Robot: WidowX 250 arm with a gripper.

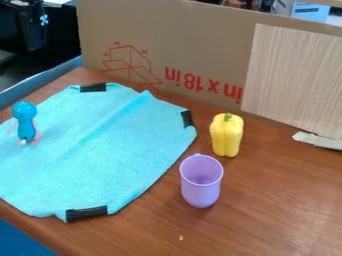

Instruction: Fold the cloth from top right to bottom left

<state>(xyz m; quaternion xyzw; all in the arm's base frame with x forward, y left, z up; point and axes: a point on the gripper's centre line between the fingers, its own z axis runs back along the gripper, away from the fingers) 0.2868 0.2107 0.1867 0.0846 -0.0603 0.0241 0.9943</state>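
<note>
One turquoise cloth [113,150] lies spread out on the brown wooden table [267,210] in the camera view, taking up the left and middle of the frame and running out past its left edge. Three black patches sit at its margins: one at the top, one at the right corner, one at the bottom. A raised crease crosses it diagonally from the upper right towards the lower left. On the cloth, at the left of the frame, is a small blue toy figure with pink limbs [25,122]. Right of the cloth, a yellow plastic-looking bell pepper [226,135] stands upright near the centre right, with an upright, translucent purple cup [200,187] near it, lower in the frame. Behind the table stands a cardboard sheet with red print [200,45], a pale wood-grain panel [294,75] at its right. Whether the gripper is released or clenched, I cannot tell.
</note>
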